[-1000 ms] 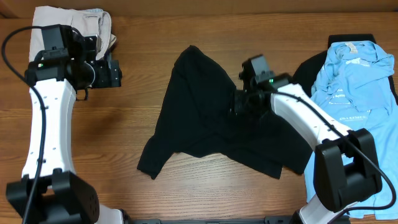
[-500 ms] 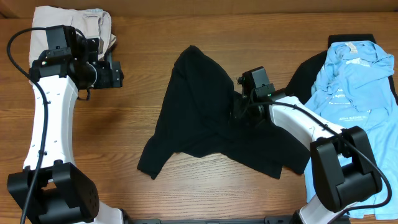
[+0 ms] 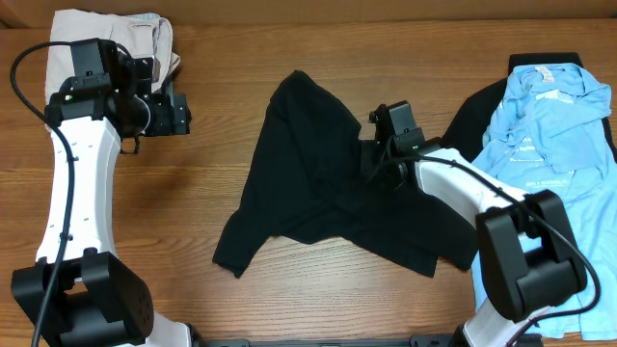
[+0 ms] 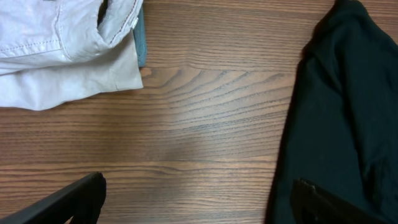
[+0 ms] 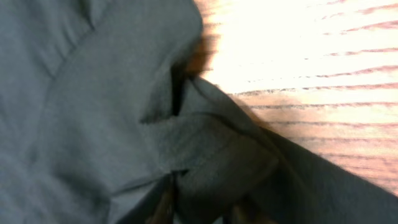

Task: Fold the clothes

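The black shirt [image 3: 318, 183] lies crumpled, unfolded; the right gripper [image 3: 371, 159] clamps a fold of it; the left gripper [image 4: 193, 205] gapes empty. Folding has barely begun; the blue T-shirts [image 3: 549, 116] at three o'clock lie heaped.

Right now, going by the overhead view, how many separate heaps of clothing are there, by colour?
black shirt: 1
beige trousers: 1
light-blue T-shirt heap: 1, lying on a dark layer that is not counted
Total: 3

Narrows the black two-finger right gripper [image 5: 202, 210] from half-spread to pinched on a fold of the large limp black cloth shirt [image 3: 308, 173]; lowers its wrist slightly.
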Controlling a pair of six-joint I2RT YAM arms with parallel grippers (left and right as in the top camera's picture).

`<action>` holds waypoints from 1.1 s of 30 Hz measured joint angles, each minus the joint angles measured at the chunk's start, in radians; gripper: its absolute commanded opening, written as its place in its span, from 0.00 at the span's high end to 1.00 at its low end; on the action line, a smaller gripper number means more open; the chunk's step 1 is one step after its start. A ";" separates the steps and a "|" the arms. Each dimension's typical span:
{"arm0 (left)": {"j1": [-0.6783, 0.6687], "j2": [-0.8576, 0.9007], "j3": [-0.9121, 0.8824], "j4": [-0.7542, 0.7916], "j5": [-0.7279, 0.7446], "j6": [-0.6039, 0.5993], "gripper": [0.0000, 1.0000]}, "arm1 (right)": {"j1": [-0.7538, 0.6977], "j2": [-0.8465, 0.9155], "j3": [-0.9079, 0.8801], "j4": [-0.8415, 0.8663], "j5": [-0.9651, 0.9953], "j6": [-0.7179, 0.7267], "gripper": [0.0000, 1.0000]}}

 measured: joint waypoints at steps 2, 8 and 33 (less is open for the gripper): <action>0.000 0.000 0.000 0.000 0.000 0.000 0.04 | 0.000 0.016 0.000 0.022 0.005 0.002 0.96; 0.000 0.000 0.000 0.006 0.000 0.000 0.05 | -0.008 0.025 0.114 -0.053 0.011 -0.028 0.96; 0.000 0.000 0.000 0.014 0.000 0.000 0.04 | -0.249 0.304 0.627 0.262 0.154 -0.049 0.89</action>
